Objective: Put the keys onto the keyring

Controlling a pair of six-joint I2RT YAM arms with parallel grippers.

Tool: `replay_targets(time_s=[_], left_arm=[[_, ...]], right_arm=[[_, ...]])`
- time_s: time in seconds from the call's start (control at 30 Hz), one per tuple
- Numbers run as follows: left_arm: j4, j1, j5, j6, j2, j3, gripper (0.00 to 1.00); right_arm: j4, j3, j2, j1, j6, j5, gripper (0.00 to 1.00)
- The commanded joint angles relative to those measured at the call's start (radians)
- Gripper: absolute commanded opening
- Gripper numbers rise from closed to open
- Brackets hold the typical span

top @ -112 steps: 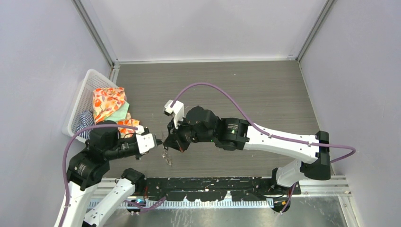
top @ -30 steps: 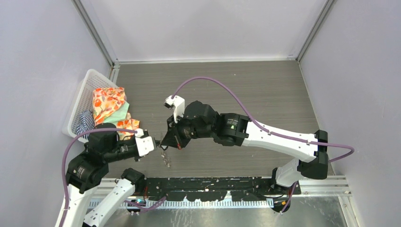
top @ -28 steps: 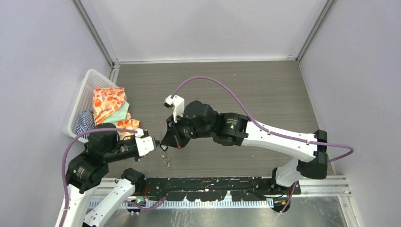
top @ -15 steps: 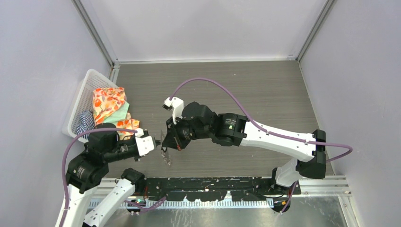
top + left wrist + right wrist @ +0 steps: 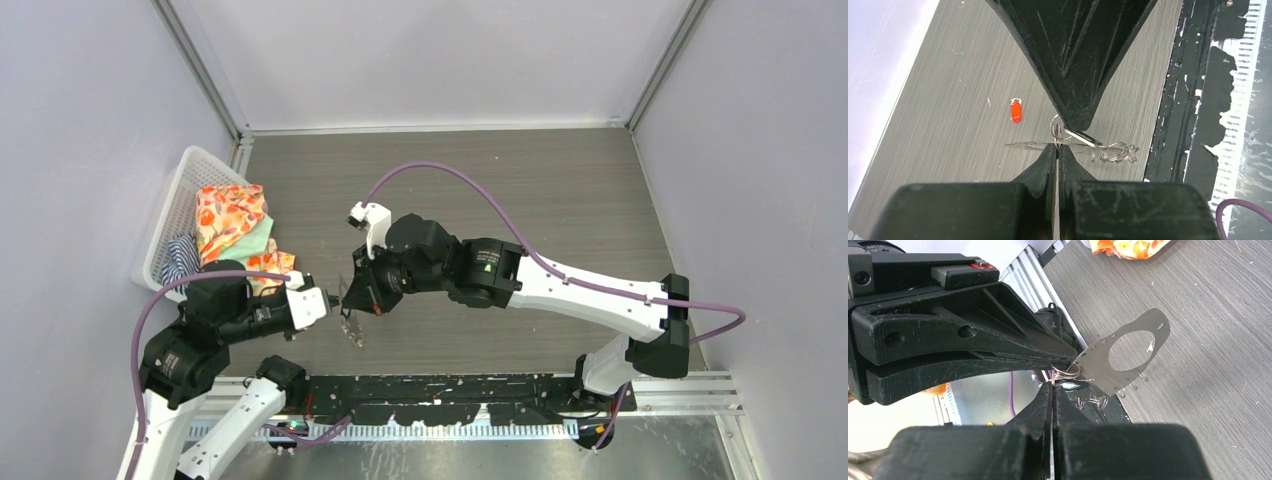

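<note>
Key: a tiny key (image 5: 1016, 110) with a bright red plastic head and a small silver piece at one end is seen lying flat on the grey bench (image 5: 948, 125). It is touched by neither pincer and is set apart from the keyring.
Keyring, shape: the keyring (image 5: 1095, 362) is shown as a thin, flat silver plate, wider at one end. It is cut with one large oval opening, and a row of small holes is punched along one edge. Several small wire rings are hung from those holes.
Keyring, place: it is held in the air above the bench between the two arms, towards the near edge of the bench.
Keyring, edge-on: in the left wrist view the plate is reduced to a fine silver line, with a tangle of wire rings beside it.
Left pincer: the fingers of the left pincer (image 5: 1057, 148) are pressed together and clamped on the narrow corner of the plate.
Right pincer: the fingers of the right pincer (image 5: 1052, 386) are pressed together. Their tips are brought nose to nose with those of the left pincer, and a small wire ring at the same corner of the plate is pinched at the tips.
Basket: a white basket (image 5: 172, 215) filled with patterned cloths is seen at the left side of the bench, well apart from the keyring.
</note>
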Motion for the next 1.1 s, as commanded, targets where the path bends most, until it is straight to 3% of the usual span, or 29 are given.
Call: replay_targets(time_s=[0.0,1.07], left_arm=[[0.053,-0.001,0.022,0.000,-0.017,0.005,0.00],[0.090,-0.001,0.044,-0.041,-0.030,0.013,0.00]], right_arm=[[0.029,0.004,-0.013,-0.017,0.029,0.044,0.01],[0.080,-0.097,-0.070,-0.066,0.092,0.013,0.01]])
